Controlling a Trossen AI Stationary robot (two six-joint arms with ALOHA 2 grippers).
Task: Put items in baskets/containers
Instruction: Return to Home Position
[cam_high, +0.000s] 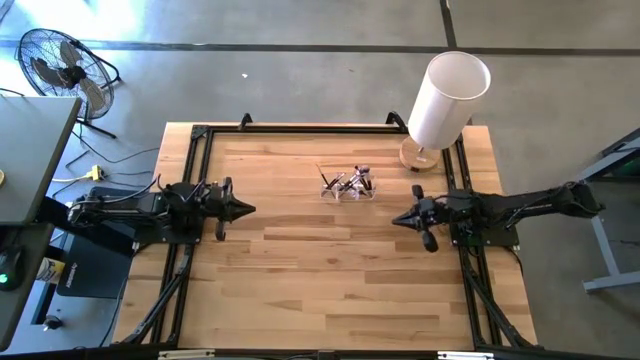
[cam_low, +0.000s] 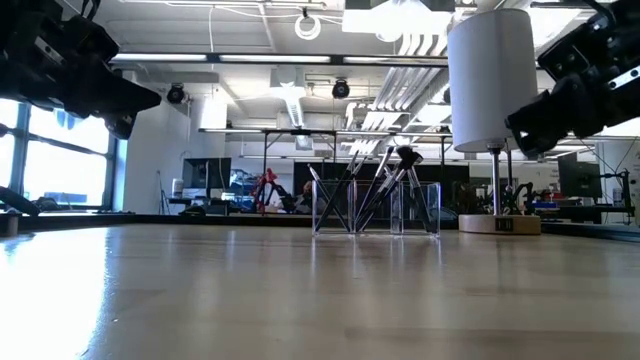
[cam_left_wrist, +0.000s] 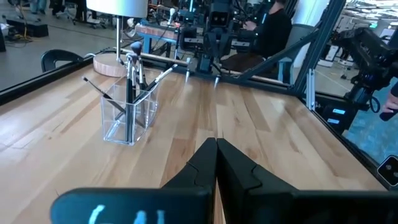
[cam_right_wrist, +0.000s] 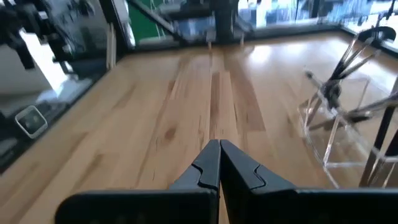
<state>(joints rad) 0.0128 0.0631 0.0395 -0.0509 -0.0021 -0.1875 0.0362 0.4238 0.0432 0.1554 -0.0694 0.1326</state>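
- Table (cam_high: 330, 270): pale wood planks, smooth, with a soft sheen.
- Transparent organizer (cam_left_wrist: 118, 121): clear plastic, glossy.
- Makeup brushes (cam_left_wrist: 129, 81): dark glossy handles, soft bristle tips.
- White cylinder (cam_high: 447, 98): matt, on a round wooden base (cam_high: 417, 156).
- Left gripper (cam_left_wrist: 216, 143) and right gripper (cam_right_wrist: 219, 143): dark matt plastic.
- Frame rails (cam_high: 300, 128): black metal.
- Floor (cam_high: 300, 60): smooth grey concrete.

Cylinder: tall white cylinder (cam_high: 449, 98) on a round pale wooden base (cam_high: 418, 156), upper right of the high view.
Table: light wood plank tabletop (cam_high: 330, 270) with a black metal rail frame (cam_high: 300, 128) round it.
Fan: black wire-cage floor fan (cam_high: 62, 68), upper left, on the grey concrete floor (cam_high: 300, 60).
Person: somebody in a dark top (cam_left_wrist: 273, 31), top of the left wrist view.
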